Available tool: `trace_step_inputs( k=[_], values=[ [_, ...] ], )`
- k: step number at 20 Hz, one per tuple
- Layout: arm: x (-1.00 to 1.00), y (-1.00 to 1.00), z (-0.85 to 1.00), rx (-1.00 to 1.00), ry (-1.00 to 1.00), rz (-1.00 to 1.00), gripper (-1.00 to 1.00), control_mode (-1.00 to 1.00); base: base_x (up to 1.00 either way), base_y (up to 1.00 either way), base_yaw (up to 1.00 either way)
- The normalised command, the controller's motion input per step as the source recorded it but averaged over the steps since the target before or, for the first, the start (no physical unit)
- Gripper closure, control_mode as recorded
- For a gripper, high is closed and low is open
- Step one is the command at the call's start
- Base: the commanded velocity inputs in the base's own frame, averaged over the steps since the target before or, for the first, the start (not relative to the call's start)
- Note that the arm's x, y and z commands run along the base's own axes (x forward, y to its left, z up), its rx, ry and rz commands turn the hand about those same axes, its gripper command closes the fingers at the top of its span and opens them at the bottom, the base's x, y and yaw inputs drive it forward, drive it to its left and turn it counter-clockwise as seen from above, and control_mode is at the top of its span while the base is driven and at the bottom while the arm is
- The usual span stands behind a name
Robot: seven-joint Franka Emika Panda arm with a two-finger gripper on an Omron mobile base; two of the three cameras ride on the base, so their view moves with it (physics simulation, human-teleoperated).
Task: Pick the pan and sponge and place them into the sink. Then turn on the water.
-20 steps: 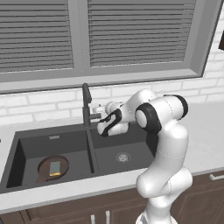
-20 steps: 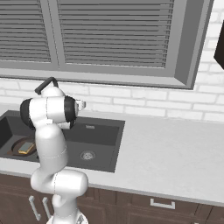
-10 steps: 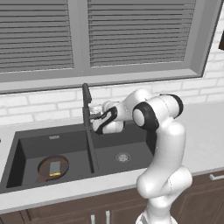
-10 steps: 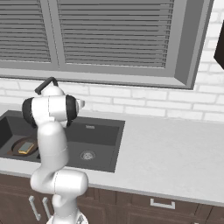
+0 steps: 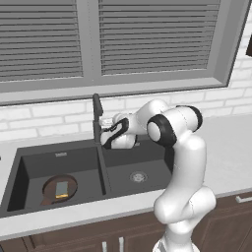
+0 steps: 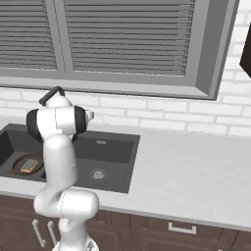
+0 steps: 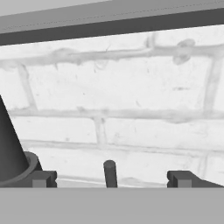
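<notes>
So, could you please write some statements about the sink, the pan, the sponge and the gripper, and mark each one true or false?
1. The pan lies in the left basin of the sink. True.
2. The sponge lies on the counter. False: it rests in the pan.
3. Water runs from the faucet. False: no stream is visible.
4. The gripper is open, beside the faucet. True.
5. The right basin holds a bowl. False: just its drain.
</notes>
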Motion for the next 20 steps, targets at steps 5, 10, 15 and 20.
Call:
trace_step_inputs(
  k=[5, 10, 15, 20],
  values=[
    [0.07, 0.00, -0.05, 0.00, 0.00, 0.00, -1.00, -1.00, 0.00, 0.00, 0.00],
    [0.07, 0.00, -0.04, 0.00, 0.00, 0.00, -1.00, -1.00, 0.00, 0.00, 0.00],
    [0.10, 0.00, -0.07, 0.00, 0.00, 0.00, -1.00, -1.00, 0.00, 0.00, 0.00],
    [0.06, 0.00, -0.08, 0.00, 0.00, 0.00, -1.00, -1.00, 0.00, 0.00, 0.00]
  ],
)
